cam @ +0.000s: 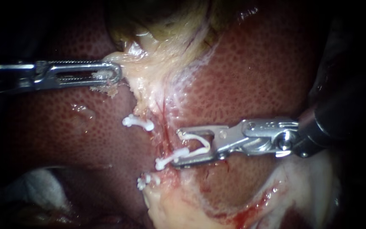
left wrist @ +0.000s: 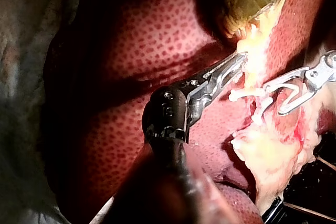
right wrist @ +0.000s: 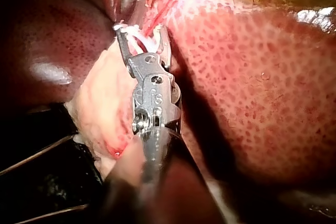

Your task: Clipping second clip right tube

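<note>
My right instrument [cam: 177, 147] comes in from the right, its jaws standing apart with a white clip [cam: 191, 148] held between them. The clip's lower leg [cam: 166, 161] ends in the lower jaw. Three more white clips sit close by: one [cam: 137, 123] above and to the left, one [cam: 147, 181] at the lower jaw's tip, one below. My left instrument [cam: 117, 73] has its jaws shut on pale tissue at the gallbladder's [cam: 157, 17] edge and holds it leftward. The right wrist view shows the same clip [right wrist: 142, 38] between the right jaws [right wrist: 140, 32].
Dark red liver [cam: 267, 72] surrounds the field. Pale fatty tissue [cam: 178, 208] with a bloody edge lies below the right instrument. White gauze [cam: 43, 186] shows at the lower left. In the left wrist view the right instrument [left wrist: 278, 98] sits beyond my left jaws [left wrist: 239, 60].
</note>
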You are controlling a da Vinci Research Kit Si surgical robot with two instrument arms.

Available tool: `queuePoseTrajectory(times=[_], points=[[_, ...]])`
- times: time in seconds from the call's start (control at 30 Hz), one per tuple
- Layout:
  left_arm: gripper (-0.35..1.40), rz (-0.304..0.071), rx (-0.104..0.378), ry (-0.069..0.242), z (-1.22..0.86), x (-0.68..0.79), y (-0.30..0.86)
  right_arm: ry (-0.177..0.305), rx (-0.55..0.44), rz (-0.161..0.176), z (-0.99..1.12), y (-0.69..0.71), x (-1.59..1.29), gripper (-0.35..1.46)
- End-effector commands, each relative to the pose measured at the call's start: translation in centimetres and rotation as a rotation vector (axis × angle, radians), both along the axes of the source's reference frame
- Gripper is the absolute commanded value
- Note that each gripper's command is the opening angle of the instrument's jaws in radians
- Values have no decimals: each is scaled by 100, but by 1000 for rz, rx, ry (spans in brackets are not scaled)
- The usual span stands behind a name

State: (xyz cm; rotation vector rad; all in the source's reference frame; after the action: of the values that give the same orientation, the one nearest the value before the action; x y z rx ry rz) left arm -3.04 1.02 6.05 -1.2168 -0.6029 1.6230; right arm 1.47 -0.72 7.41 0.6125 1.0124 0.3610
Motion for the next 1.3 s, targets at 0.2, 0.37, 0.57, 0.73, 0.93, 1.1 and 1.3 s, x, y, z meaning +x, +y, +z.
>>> queuePoseTrajectory(times=[0.2,0.37,0.57,0.73,0.93,1.1,1.3], points=[[-35,2,0,-1,-2,-1,-1,-8,20,3,9,-1,9,50],[-35,4,1,-3,-2,-2,-2,-6,33,-3,17,-3,14,50],[-35,4,0,-3,-1,-2,-2,5,88,-15,21,-6,20,50],[-35,3,0,-2,-1,-3,-2,54,153,-25,19,-10,21,50],[-35,3,0,-2,-1,-3,-2,91,218,-40,16,-14,24,49],[-35,3,0,-2,-1,-3,-2,96,218,-38,15,-15,27,49],[-35,3,0,-2,-1,-3,-2,93,216,-30,17,-13,27,49]])
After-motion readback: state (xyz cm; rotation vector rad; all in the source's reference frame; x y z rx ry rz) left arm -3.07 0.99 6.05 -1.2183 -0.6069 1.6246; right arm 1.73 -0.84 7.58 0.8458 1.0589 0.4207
